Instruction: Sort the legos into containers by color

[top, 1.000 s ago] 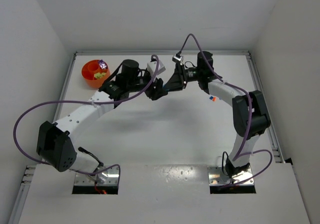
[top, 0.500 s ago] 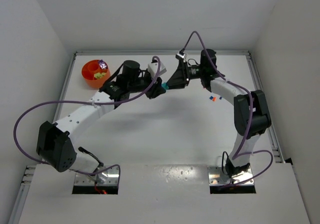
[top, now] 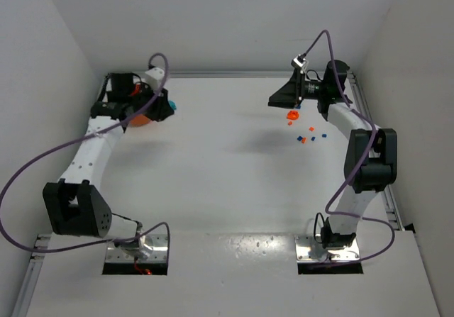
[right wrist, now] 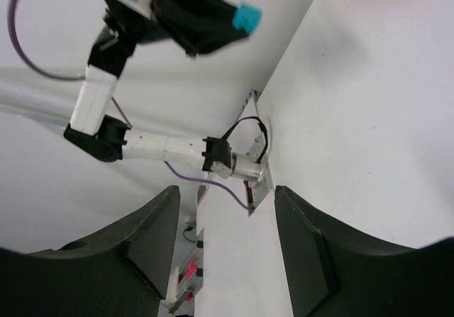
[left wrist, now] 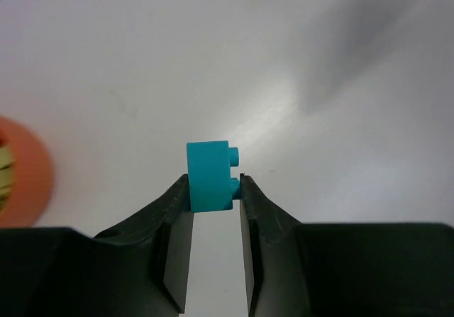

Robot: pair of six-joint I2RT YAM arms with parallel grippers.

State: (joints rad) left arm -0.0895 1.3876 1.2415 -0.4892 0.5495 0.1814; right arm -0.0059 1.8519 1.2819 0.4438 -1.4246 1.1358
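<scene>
One upright teal brick [left wrist: 211, 176], studs sideways, clamped in left end effector [left wrist: 214, 184]; right end effector [right wrist: 227, 195] spread.

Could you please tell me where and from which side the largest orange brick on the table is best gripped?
Probably from straight above, pinching the orange brick across its opposite side faces: it lies low on the table, clear of the smaller bricks nearby, so only its sides are reachable.
</scene>
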